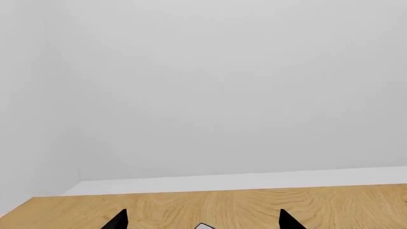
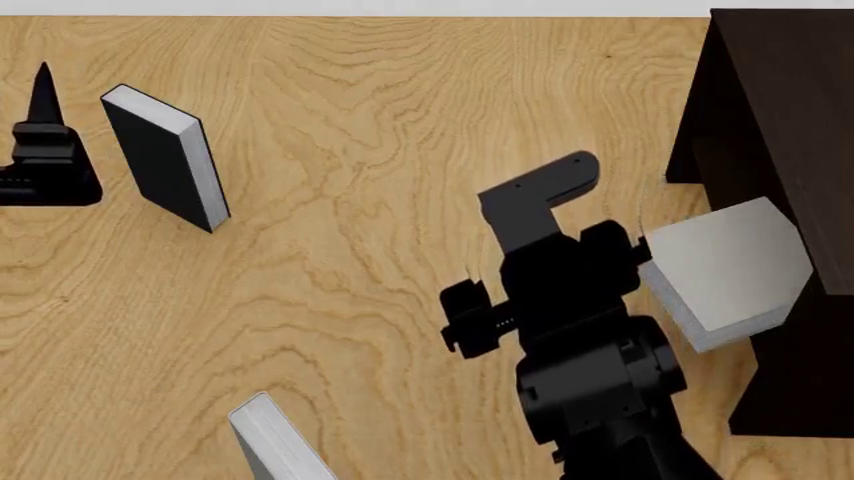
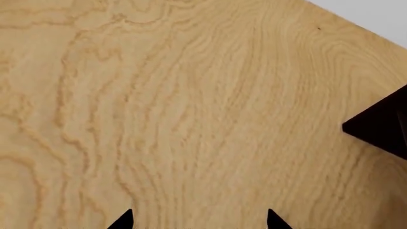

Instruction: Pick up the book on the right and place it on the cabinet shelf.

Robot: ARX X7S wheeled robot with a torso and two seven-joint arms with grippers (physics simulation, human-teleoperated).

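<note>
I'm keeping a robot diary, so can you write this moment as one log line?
book at cabinet front, tilted, not gripped | right tool open, over bare table | left tool open

Light wood-grain tabletop (image 2: pixel 347 120), plain white wall (image 1: pixel 222 86)

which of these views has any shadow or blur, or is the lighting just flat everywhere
Head view: sharp and evenly lit, no glare; the wooden table shows no clear cast shadow under the standing black-covered book; the dark cabinet loses detail in near-black. Left wrist view: mostly blank grey wall with soft shading. Right wrist view: soft wood grain, some blur.
</note>
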